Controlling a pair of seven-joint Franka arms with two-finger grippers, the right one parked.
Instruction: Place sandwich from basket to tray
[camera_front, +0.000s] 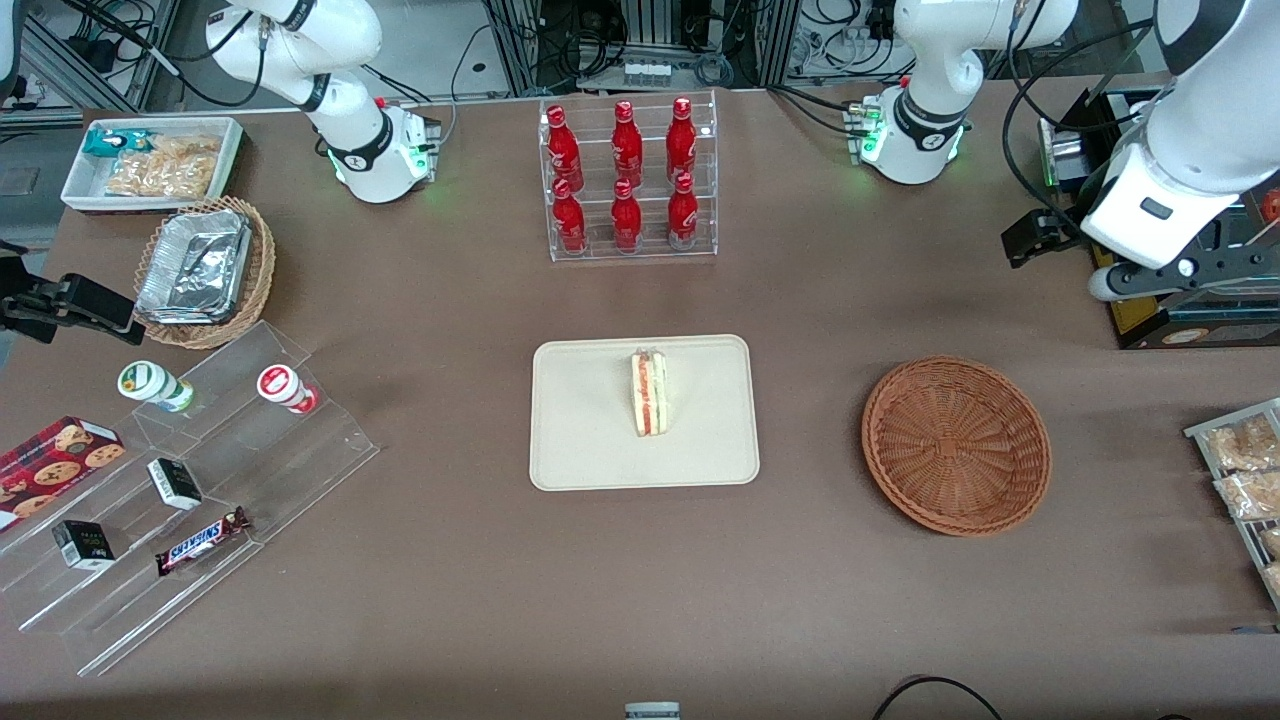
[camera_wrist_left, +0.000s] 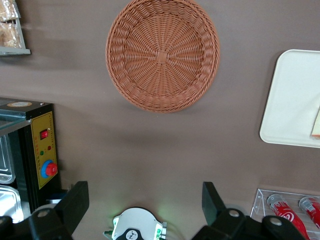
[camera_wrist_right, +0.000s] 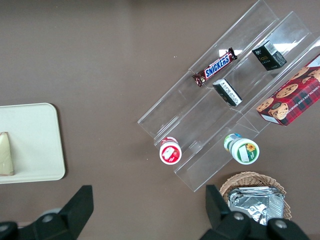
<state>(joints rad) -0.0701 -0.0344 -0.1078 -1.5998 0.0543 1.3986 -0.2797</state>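
The sandwich (camera_front: 649, 392) stands on its edge on the beige tray (camera_front: 580, 420), its red and green filling showing. The reddish-brown wicker basket (camera_front: 955, 445) is empty, beside the tray toward the working arm's end of the table. My left gripper (camera_front: 1045, 240) hangs high above the table, farther from the front camera than the basket, open and empty. In the left wrist view its fingers (camera_wrist_left: 77, 200) are spread wide, with the basket (camera_wrist_left: 162, 54), the tray (camera_wrist_left: 292, 100) and a sliver of the sandwich (camera_wrist_left: 316, 125) below.
A clear rack of red bottles (camera_front: 628, 180) stands farther back than the tray. A stepped acrylic shelf with snacks (camera_front: 190, 480), a tan basket of foil containers (camera_front: 205, 270) and a white bin (camera_front: 150, 165) lie toward the parked arm's end. Bagged snacks (camera_front: 1245, 470) and a black control box (camera_wrist_left: 40, 150) lie toward the working arm's end.
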